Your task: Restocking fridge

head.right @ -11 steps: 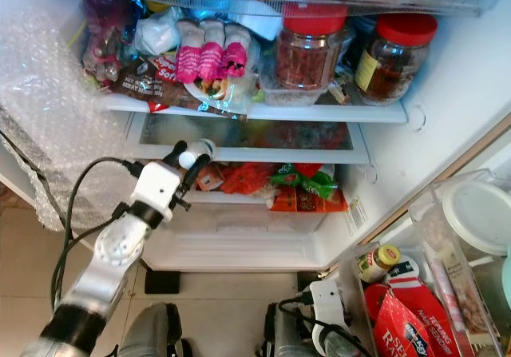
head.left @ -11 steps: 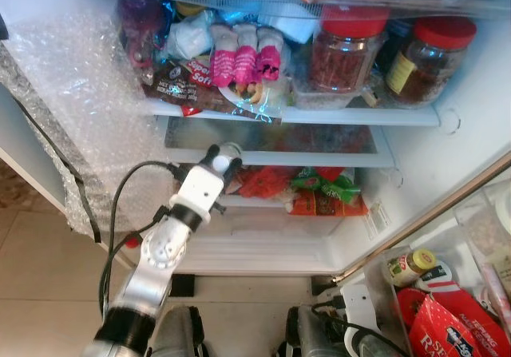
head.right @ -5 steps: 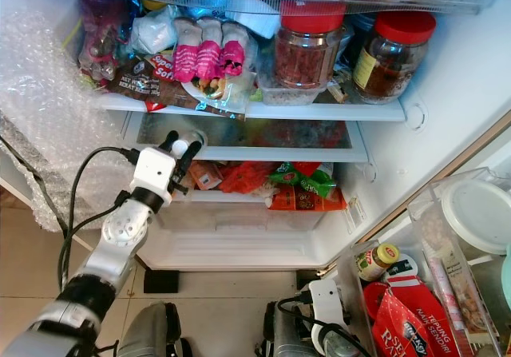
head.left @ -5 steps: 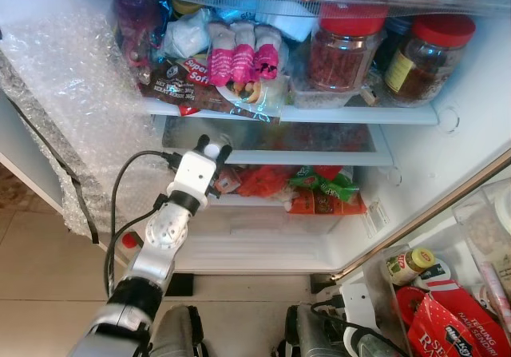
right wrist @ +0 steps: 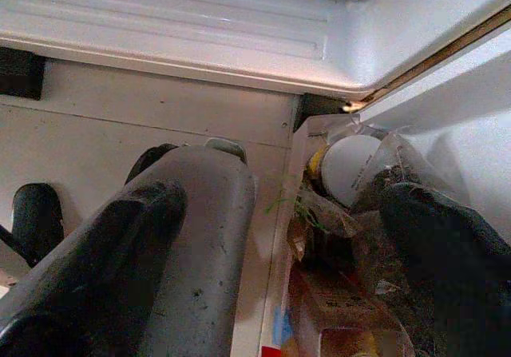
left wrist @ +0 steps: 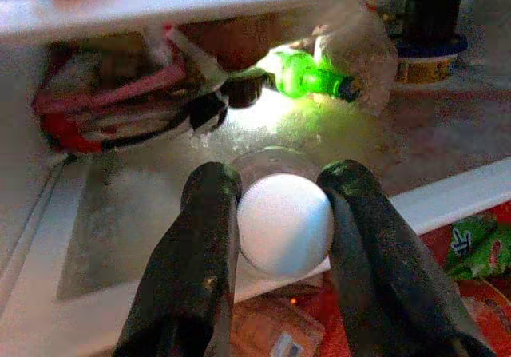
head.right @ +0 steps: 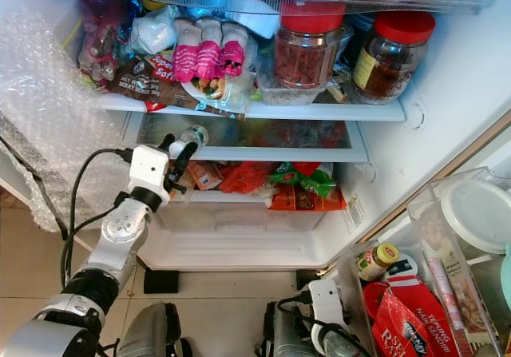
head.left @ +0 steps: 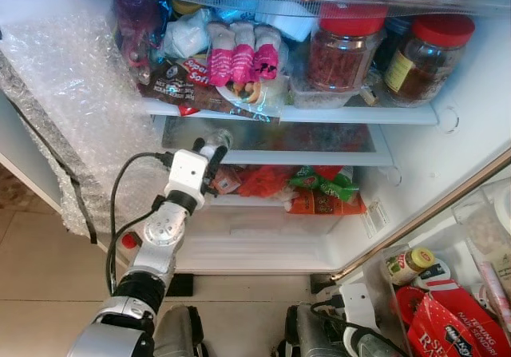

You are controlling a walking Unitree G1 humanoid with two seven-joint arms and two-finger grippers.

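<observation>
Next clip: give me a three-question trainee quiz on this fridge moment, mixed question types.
1. True or false: the left hand grips a white-capped bottle.
2. Which lid colour do the two big jars on the upper shelf have? A red, B blue, C white.
3. Fill in: the left hand holds the bottle at the front edge of the ___ shelf.

Key: 1 true; 2 A; 3 middle.

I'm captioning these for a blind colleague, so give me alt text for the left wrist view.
The left gripper holds a white-capped bottle between its two black fingers, at the front edge of a fridge shelf. Farther back on the shelf lie a green bottle, crumpled packets and a small tub.
</observation>
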